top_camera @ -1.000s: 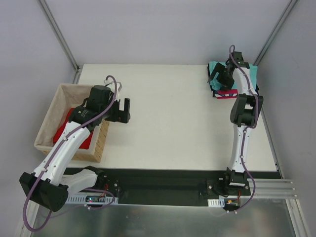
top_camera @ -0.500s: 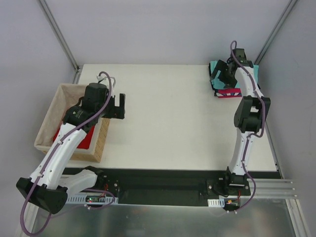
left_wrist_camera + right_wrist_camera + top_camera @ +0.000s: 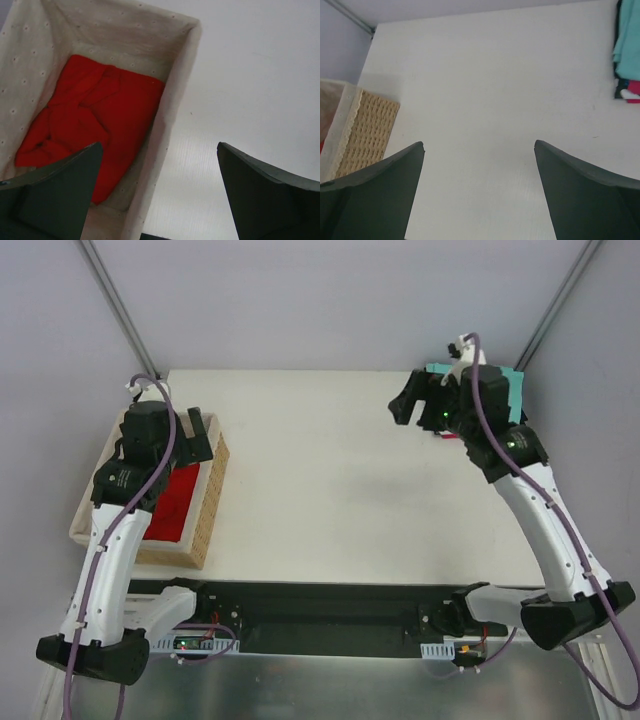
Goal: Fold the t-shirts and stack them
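A crumpled bright red t-shirt lies inside the wicker basket at the left. My left gripper hovers open above the basket's right wall, holding nothing. At the far right corner lies a stack of folded t-shirts, teal on top with pink and black under it, partly hidden by my right arm. My right gripper is open and empty above bare table, left of the stack.
The basket's beige lining and woven side stand at the table's left edge. White table spreads between basket and stack. Grey walls and metal frame posts enclose the back and sides.
My left gripper has swung left and back from the table to the basket's right wall. My right gripper has pulled off the stack and moved left over the table.
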Robot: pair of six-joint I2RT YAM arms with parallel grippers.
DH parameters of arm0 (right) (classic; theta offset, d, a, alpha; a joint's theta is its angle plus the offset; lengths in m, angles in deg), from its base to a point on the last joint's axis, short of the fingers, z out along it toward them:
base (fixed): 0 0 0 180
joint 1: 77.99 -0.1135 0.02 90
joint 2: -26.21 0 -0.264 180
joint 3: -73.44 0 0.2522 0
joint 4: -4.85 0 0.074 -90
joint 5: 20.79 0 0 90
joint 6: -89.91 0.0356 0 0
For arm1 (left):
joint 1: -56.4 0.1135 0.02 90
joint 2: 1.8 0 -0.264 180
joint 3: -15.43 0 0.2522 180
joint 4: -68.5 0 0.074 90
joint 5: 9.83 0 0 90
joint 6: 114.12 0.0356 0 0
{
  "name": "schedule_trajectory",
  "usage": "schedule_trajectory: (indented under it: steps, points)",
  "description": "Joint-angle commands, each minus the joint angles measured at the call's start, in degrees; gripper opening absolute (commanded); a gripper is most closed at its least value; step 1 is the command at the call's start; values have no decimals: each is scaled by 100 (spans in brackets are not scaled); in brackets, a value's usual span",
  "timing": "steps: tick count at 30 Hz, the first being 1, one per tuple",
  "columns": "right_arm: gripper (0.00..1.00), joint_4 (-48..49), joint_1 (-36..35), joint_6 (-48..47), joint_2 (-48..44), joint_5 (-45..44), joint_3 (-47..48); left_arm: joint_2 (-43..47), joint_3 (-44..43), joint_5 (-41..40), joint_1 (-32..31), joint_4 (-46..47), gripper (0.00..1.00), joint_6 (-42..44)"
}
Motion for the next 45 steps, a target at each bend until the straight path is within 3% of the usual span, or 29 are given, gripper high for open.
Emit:
schedule_trajectory:
  steps: [1, 8, 12, 26, 45]
  points:
    - [97, 178, -650, 116, 185, -363, -819, -397, 81, -32, 559, -589, 99, -409]
    - [97, 222, -1661, -25, 88, -715, -1303, -1024, 177, -437, 876, -890, 99, -812]
    - [97, 354, -1759, -60, 9, -653, -1646, -1164, 300, -464, 1026, -925, 99, -1235]
    - [96, 635, -1759, -87, 35, -662, -2455, -1481, 915, -737, 1658, -899, 99, -1490]
    - [96, 635, -1768, 11, 184, -460, -2491, -1499, 2084, 669, 2616, -240, 99, -1411]
